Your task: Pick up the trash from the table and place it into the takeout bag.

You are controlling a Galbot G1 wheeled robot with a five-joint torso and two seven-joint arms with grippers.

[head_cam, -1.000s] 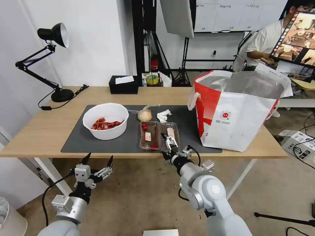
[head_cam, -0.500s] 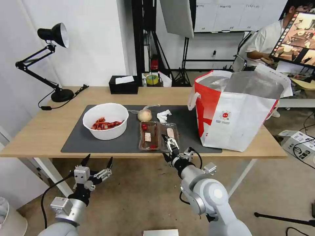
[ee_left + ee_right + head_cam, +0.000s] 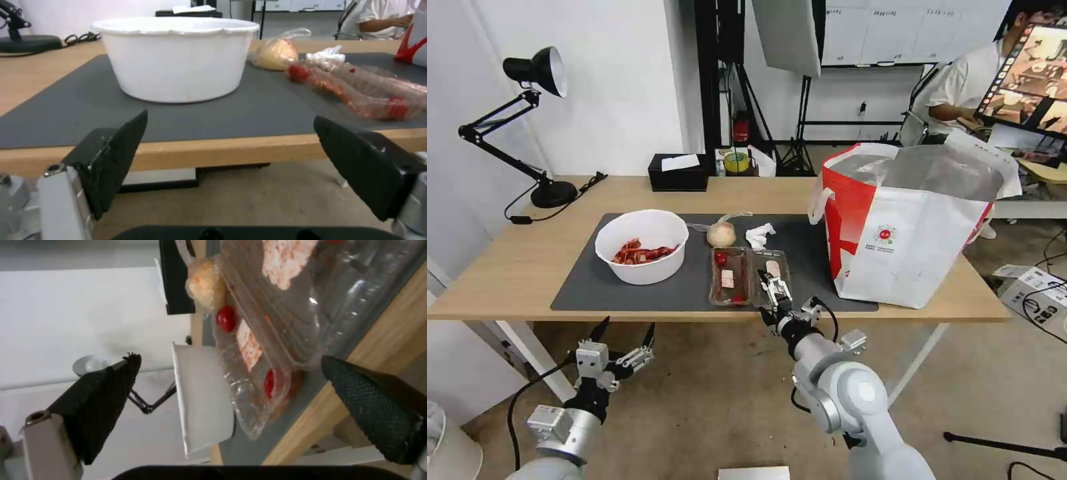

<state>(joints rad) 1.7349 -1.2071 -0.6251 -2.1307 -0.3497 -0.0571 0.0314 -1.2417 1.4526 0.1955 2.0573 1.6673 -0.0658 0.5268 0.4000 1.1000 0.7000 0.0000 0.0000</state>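
On the desk (image 3: pixel 520 267) a dark mat (image 3: pixel 594 287) carries the trash: the bowl (image 3: pixel 642 246) with red scraps sits toward the left of the mat, the ball (image 3: pixel 721 234) in its wrap lies just right of it toward the far edge, the tissue (image 3: pixel 759 235) is just beside the ball, and the clear tray (image 3: pixel 750 276) with food bits lies open at the mat's near edge, in front of the ball and tissue. The bag (image 3: pixel 907 227) stands upright at the right end of the desk, its mouth open and foil lining showing, its near corner resting on the mat's right end, apart from the tray. The right gripper (image 3: pixel 768 293) is at the desk's near edge, right at the tray's right half; in the right wrist view its black fingers (image 3: pixel 371 403) are spread wide, one above the tray and one below the desk edge, with the tray's rim between them and not yet pinched. The left gripper (image 3: pixel 625 330) hangs slightly above and in front of the desk edge, on the bowl's side, well short of the mat; its fingers (image 3: pixel 115 156) are spread too and hold nothing, and its wrist view looks level across the mat at the bowl's white wall. A black tissue box (image 3: pixel 679 172) sits at the desk's far edge and a black lamp (image 3: pixel 534 70) stands at the far left corner.
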